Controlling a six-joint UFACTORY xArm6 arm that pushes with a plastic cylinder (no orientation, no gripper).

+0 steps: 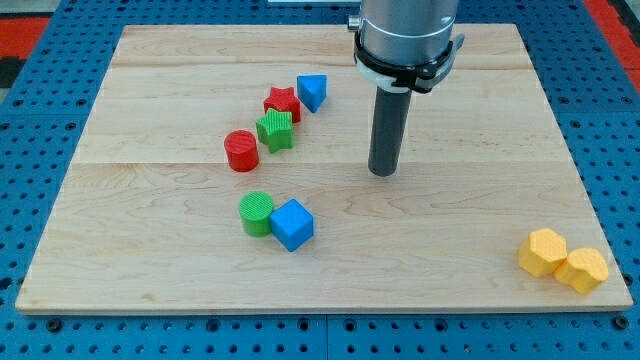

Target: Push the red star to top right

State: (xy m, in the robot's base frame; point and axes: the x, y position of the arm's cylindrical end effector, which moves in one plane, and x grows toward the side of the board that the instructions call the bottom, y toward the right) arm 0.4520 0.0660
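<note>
The tool's rod tip [383,172] is set on the desk [480,250] at frame centre, touching no block. The red star [282,102] lies upper left of it, wedged between a blue triangle [312,92] and a green star [274,130]. The star is best approached from its lower left and pushed rightward and upward, the blue triangle probably being carried along.

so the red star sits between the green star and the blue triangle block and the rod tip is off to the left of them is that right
Not quite. The camera view shows my tip to the view's right of that cluster, not the left. The rest holds: the red star sits between the green star and the blue triangular block.
</note>
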